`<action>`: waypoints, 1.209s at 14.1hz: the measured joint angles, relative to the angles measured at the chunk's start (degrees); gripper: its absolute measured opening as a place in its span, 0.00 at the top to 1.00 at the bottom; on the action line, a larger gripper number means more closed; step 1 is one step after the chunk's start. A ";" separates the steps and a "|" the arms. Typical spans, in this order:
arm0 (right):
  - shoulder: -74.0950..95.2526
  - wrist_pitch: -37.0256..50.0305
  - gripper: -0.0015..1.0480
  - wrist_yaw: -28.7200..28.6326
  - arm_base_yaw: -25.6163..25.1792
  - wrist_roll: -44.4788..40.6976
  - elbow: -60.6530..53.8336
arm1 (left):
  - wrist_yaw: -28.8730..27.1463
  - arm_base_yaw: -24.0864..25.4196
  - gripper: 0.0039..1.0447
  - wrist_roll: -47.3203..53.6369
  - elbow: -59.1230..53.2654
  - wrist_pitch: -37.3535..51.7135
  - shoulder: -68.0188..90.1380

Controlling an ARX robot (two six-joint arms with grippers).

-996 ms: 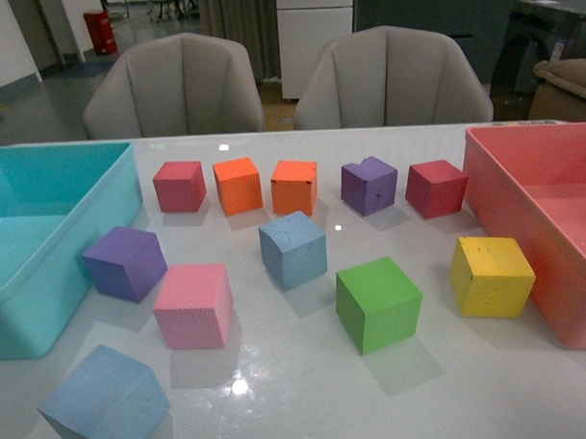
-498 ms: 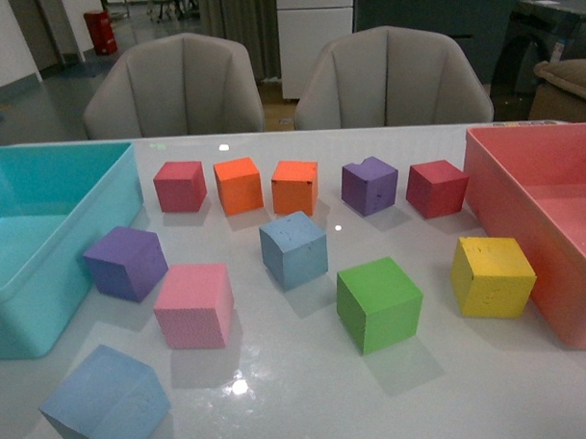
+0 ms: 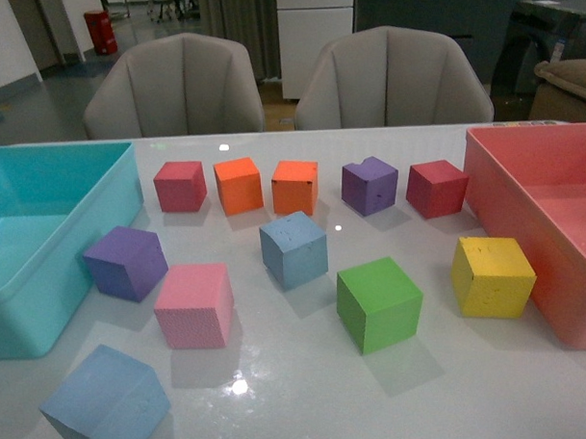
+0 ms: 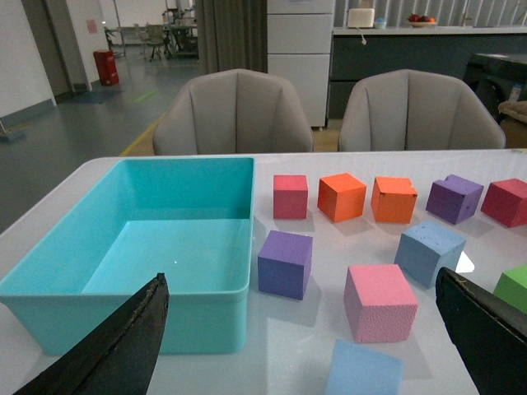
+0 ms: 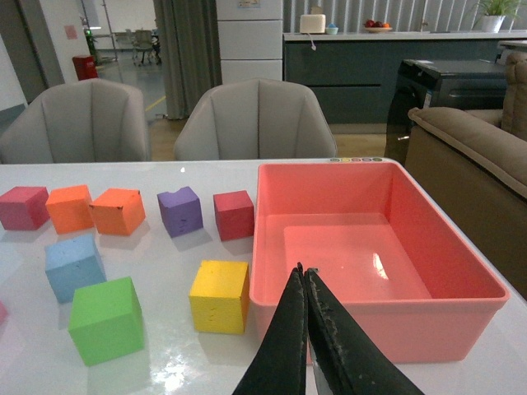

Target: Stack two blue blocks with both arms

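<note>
Two blue blocks: the nearer blue block (image 3: 105,402) and the farther blue block (image 3: 293,248) both rest on the white table (image 3: 309,392), well apart, with nothing on top of either.
Nearer blue block: at the front left of the table, turned at an angle, near the pink block (image 3: 193,305) that sits behind it and a little to the right.
Farther blue block: near the middle of the table, in front of the two orange blocks (image 3: 238,185) (image 3: 295,187), behind the green block (image 3: 378,303).
Left gripper (image 4: 300,280): fingers spread wide apart, holding nothing; the teal bin (image 4: 132,317) and the blocks lie ahead of it.
Right gripper (image 5: 304,273): fingers pressed together with nothing between them, seen against the near wall of the pink bin (image 5: 461,317).
Bins: teal at the left edge of the table, pink at the right edge.
Other blocks: a yellow block (image 3: 492,275) just beside the pink bin; a purple block (image 3: 126,262) just beside the teal bin; a second purple block (image 3: 369,185) in the back row, between an orange block and a dark red block (image 3: 435,188).
</note>
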 joint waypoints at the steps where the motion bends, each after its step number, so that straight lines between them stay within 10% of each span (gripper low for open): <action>1: -0.92 -0.94 0.98 0.02 0.00 0.02 0.00 | 0.00 0.00 0.06 -0.02 0.00 -0.02 0.00; 8: -10.58 -11.06 0.96 -0.04 0.00 -0.02 0.04 | 0.00 0.00 0.06 0.00 0.00 0.00 0.00; 15: -10.58 -11.08 0.05 -0.02 0.00 0.02 0.04 | 0.02 0.00 0.06 0.00 0.00 -0.07 0.00; 17: -10.58 -11.08 0.06 -0.07 0.00 0.00 0.04 | 8.55 -1.75 0.06 0.72 7.93 -16.52 10.40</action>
